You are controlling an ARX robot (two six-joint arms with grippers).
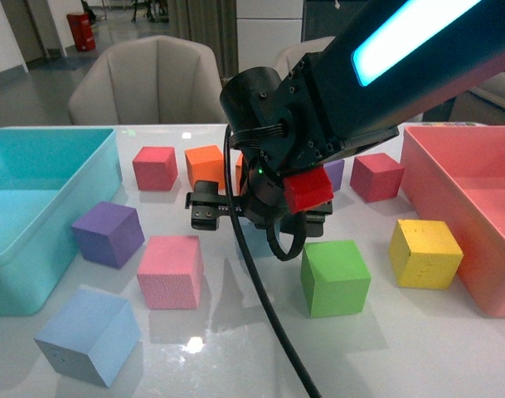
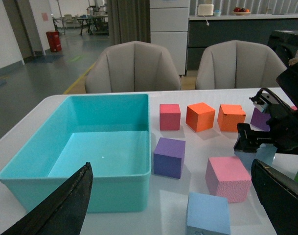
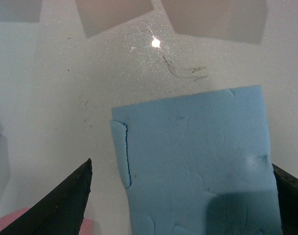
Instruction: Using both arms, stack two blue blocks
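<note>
1. The first blue block [image 3: 197, 161] lies on the table [image 3: 65, 73] between the right gripper's [image 3: 180, 164] wide-spread fingers. From the front, the arm [image 1: 318, 108] hides the upper part of it.
2. The second blue block [image 1: 88, 336] sits front-left, beside the bin [image 1: 36, 207].
3. The left gripper [image 2: 171, 165] is wide and empty, with only its fingertips showing.

Two blue blocks [image 1: 88, 336] [image 3: 197, 166], nine other cubes [image 1: 170, 271], two bins [image 1: 20, 282] [image 1: 444, 195]

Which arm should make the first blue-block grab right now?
Right. Its open right gripper straddles one blue block directly beneath it; the left gripper, also open, sits back from the other blue block.
</note>
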